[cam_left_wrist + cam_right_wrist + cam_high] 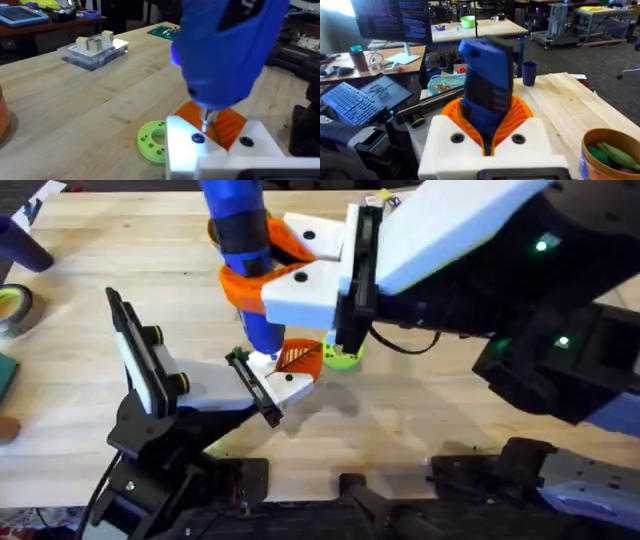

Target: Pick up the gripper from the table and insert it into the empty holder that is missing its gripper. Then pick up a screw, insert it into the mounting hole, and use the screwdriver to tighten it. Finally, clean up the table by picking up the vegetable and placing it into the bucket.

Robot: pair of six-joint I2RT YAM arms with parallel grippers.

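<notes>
My black and white left arm ends in the holder [256, 387]; the right end effector [285, 275], white with orange pads, is clamped around the blue screwdriver [240, 240], held upright with its tip down at the gripper [296, 365] seated in the holder; the bucket [610, 152] holds the vegetable [615, 154]; a lime-green ring [152, 141] lies just beside the gripper.

Bright-blue screwdriver [243, 250], lime-green ring [153, 141], orange bucket [610, 152] with seemingly green vegetable [615, 152].
</notes>
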